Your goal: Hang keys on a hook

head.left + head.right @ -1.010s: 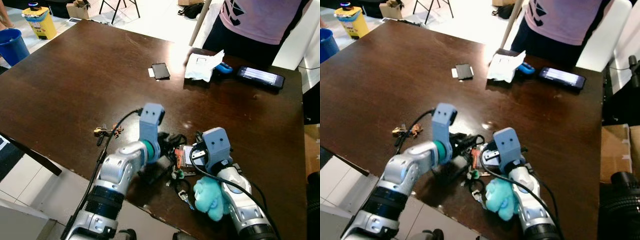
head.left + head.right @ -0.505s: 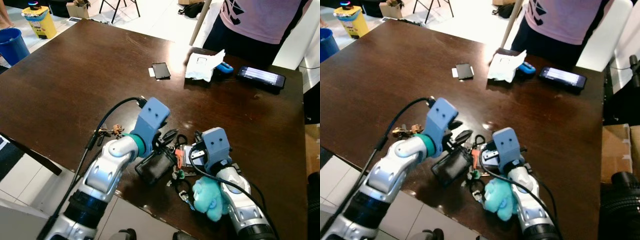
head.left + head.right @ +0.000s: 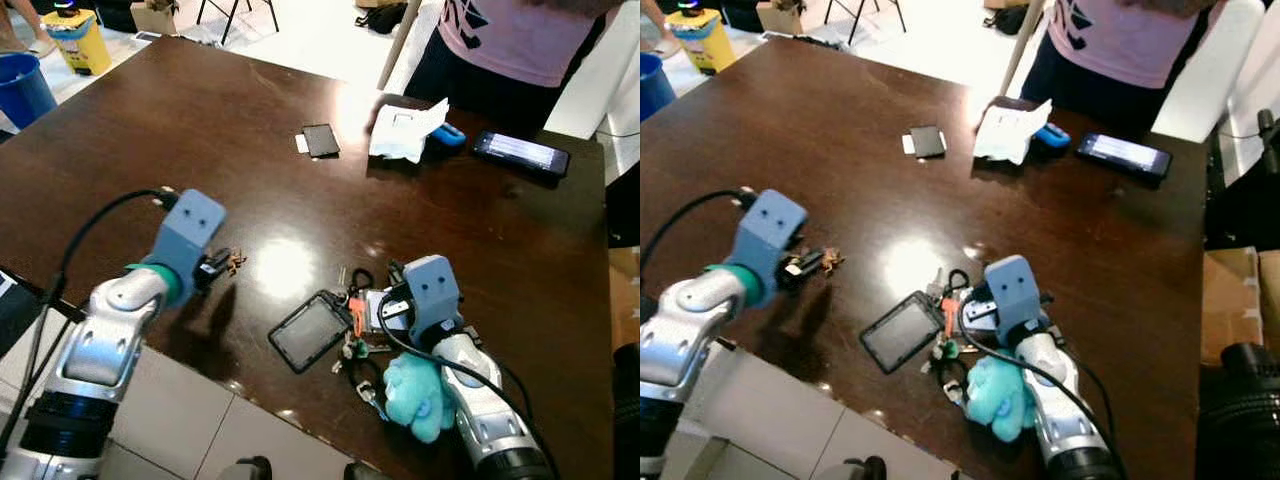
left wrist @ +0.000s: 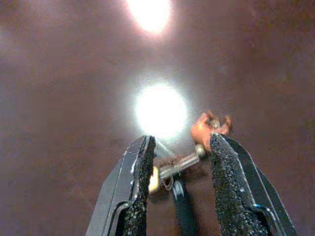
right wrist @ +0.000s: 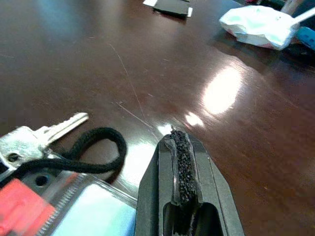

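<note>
Left gripper (image 4: 178, 147) fingers apart, straddling keys (image 4: 197, 147), apparently near table (image 3: 150, 130) edge.

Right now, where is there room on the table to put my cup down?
The big bare stretch of table left of the small black card. Also between that card and the key bunch. It is crowded by the right gripper, teal plush and card holder.
</note>
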You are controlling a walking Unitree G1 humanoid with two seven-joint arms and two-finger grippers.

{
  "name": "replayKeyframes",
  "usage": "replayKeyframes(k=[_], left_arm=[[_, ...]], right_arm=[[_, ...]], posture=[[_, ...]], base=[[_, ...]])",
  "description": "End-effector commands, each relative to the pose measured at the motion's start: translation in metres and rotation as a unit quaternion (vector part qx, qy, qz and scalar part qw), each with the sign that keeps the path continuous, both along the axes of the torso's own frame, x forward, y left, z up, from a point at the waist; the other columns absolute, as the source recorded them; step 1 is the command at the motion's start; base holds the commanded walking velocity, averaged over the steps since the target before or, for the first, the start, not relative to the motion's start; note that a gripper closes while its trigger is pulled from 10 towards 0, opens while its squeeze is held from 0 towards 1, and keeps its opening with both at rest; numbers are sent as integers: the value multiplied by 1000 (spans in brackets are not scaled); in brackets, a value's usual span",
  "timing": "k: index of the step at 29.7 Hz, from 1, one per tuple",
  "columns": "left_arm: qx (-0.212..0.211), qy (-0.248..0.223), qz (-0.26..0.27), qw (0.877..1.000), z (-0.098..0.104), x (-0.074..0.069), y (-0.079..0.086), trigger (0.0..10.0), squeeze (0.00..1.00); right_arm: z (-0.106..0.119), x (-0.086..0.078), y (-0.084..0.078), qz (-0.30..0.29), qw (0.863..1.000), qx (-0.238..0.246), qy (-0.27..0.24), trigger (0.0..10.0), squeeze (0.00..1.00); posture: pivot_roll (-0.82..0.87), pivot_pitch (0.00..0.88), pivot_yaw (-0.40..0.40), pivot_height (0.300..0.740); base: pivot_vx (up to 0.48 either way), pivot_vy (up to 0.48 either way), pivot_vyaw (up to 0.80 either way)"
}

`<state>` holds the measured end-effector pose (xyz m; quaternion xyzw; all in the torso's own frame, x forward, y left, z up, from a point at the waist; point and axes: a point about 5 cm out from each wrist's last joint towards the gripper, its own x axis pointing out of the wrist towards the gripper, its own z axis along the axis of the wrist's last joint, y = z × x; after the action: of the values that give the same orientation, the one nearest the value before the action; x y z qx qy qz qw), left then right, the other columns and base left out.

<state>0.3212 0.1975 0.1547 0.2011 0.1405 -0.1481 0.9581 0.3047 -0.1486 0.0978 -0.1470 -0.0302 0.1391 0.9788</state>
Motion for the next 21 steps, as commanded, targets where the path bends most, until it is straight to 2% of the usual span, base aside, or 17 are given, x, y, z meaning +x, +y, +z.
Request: replayKeyframes(k=[1,3,6,11,13,15,20,21], left_arm=[[-19,55,5,998,-21,-7,12,10000,98],[-29,71,7,997,-26,-8,15,10000,94],[-76,102,28,991,-37,-6,12,10000,94],[-100,111,28,988,-39,-1,6,10000,98],[-100,111,28,988,-39,-1,6,10000,98],[-114,96,35,988,-35,8,-1,10000,90],[-124,69,56,988,-28,19,-8,10000,94],[-109,64,60,990,-29,20,-8,8667,90]], right_arm=[[-21,-7,0,0,999,-3,48,10000,0],[-21,-7,1,1,999,-3,48,10000,0],[-22,-7,3,4,999,-2,49,10000,0],[-22,-9,2,3,999,-2,49,10000,0],[-22,-9,2,3,999,-2,49,10000,0],[-23,-10,2,2,999,-2,51,10000,0],[-25,-11,2,0,999,-1,52,10000,0],[-24,-11,2,-1,999,0,51,10000,0]], posture=[[16,102,101,740],[22,104,98,740],[18,106,99,740],[10,119,102,740],[10,119,102,740],[8,122,104,740],[6,124,107,740],[3,125,110,740]], base=[[0,0,0],[0,0,0],[0,0,0],[0,0,0],[0,0,0],[0,0,0],[0,0,0],[0,0,0]])
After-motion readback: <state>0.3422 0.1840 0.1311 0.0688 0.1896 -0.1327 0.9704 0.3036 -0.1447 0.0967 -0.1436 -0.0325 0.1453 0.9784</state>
